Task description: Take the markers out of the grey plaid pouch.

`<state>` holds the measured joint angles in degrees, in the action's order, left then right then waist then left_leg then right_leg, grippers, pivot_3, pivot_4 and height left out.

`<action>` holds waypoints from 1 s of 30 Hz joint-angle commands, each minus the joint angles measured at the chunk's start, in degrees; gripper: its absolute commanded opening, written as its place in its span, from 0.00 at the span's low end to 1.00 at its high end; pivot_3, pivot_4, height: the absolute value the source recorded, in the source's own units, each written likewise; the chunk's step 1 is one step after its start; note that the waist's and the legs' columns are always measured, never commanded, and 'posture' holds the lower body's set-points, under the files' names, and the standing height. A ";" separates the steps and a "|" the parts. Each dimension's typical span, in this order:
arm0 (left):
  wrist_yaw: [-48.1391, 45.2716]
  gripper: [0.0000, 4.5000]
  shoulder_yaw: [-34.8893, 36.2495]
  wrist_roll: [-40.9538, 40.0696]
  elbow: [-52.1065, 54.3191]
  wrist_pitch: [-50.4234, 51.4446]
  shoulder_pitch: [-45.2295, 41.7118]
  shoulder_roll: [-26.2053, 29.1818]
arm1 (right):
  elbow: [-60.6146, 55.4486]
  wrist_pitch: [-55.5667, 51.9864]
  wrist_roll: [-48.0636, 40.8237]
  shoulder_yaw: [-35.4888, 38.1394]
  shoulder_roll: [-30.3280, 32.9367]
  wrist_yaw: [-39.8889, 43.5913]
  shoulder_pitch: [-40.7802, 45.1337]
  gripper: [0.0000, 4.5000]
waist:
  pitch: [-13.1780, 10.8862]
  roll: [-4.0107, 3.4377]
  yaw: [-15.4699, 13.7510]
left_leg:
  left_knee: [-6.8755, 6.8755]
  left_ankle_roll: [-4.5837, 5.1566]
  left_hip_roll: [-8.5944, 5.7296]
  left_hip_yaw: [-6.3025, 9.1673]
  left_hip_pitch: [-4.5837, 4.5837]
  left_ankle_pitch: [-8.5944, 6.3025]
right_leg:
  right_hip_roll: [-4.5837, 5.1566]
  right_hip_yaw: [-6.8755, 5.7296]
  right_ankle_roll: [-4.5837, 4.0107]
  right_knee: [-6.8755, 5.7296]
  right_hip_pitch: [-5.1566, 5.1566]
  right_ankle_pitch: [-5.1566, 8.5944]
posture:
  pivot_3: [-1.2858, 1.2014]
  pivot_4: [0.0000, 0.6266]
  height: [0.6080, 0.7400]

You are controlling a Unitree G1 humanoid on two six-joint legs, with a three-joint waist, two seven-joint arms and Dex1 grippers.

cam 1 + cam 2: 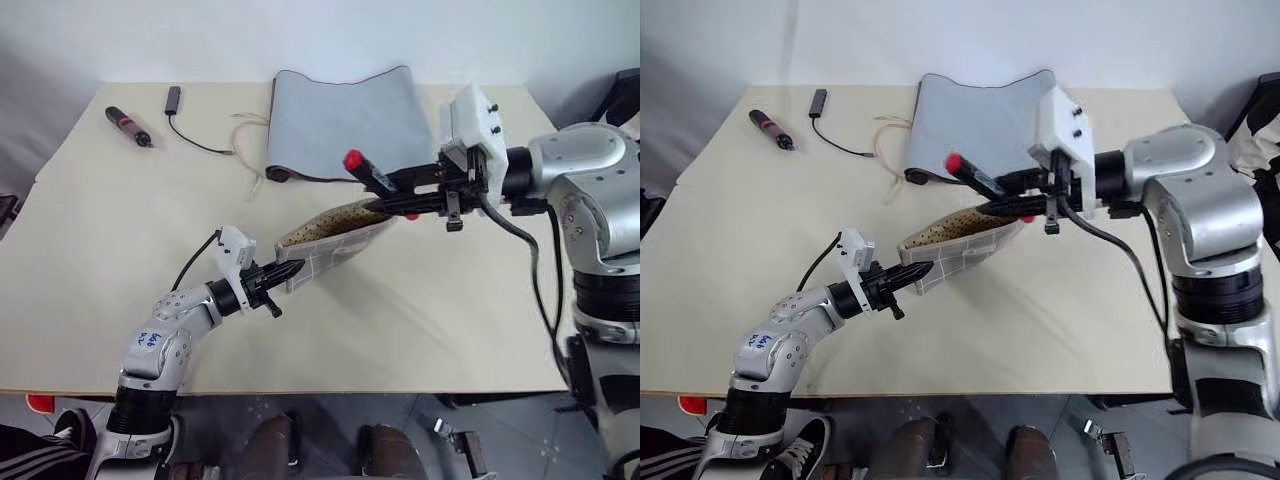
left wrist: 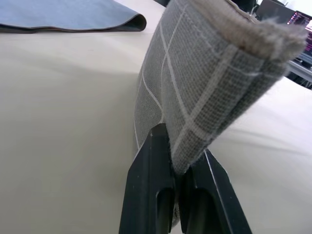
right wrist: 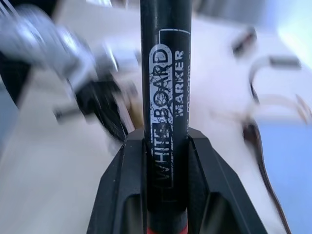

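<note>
The grey plaid pouch (image 1: 335, 245) hangs tilted above the table, its open mouth showing tan dotted lining. My left gripper (image 1: 290, 272) is shut on its lower corner; the left wrist view shows the fabric (image 2: 204, 83) pinched between the two black fingers (image 2: 151, 195). My right gripper (image 1: 392, 196) is over the pouch's raised mouth, shut on a marker (image 1: 366, 173) with a black barrel and a red end that points up and left. In the right wrist view the marker (image 3: 165, 73) reads "whiteboard marker" and stands clamped between the fingers (image 3: 122, 185). It looks just clear of the pouch's mouth.
A large plain grey mat (image 1: 340, 120) lies partly curled at the back of the table. A dark pen-like tool with a red band (image 1: 128, 126) and a black cable with a small plug (image 1: 174, 98) lie at the back left. A pale cord (image 1: 247, 135) sits by the mat.
</note>
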<state>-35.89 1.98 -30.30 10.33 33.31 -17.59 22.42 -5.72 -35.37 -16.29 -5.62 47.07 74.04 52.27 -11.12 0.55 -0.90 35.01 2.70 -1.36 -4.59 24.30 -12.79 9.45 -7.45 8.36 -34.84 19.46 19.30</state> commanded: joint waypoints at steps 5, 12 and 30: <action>-1.56 0.00 3.73 -2.31 0.89 -0.06 0.66 0.81 | 19.86 22.16 17.66 -5.90 10.44 -4.99 -9.76 0.13 | -0.02 0.04 -0.47 | -0.02 0.00 0.03 -0.20 0.00 0.00 | -0.01 0.07 0.01 0.04 0.08 -0.01 | 0.52 0.24 1.00; -2.16 0.00 3.67 -2.80 1.71 1.39 0.56 1.00 | 28.89 29.35 22.52 -8.31 7.83 -6.72 -11.19 0.13 | -0.06 -0.03 0.89 | 0.01 0.14 0.22 -0.40 -0.08 0.10 | -0.15 0.21 0.01 0.00 0.08 -0.01 | 0.52 0.24 1.00; -2.43 0.00 3.10 -2.76 2.55 2.31 0.42 0.76 | 17.86 18.83 13.56 -1.83 7.01 0.26 -7.99 0.63 | -0.07 -0.03 0.77 | 0.04 -0.02 0.18 -0.34 -0.07 -0.01 | -0.09 0.18 0.01 0.01 0.05 -0.01 | 0.52 0.24 1.00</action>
<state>-37.69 5.13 -31.75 10.56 35.78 -16.92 23.26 16.16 -13.58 0.40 -10.72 52.57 72.74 41.97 -11.19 0.52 -0.13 35.05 2.68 -1.17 -4.93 24.23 -12.80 9.37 -7.27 8.36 -34.82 19.51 19.29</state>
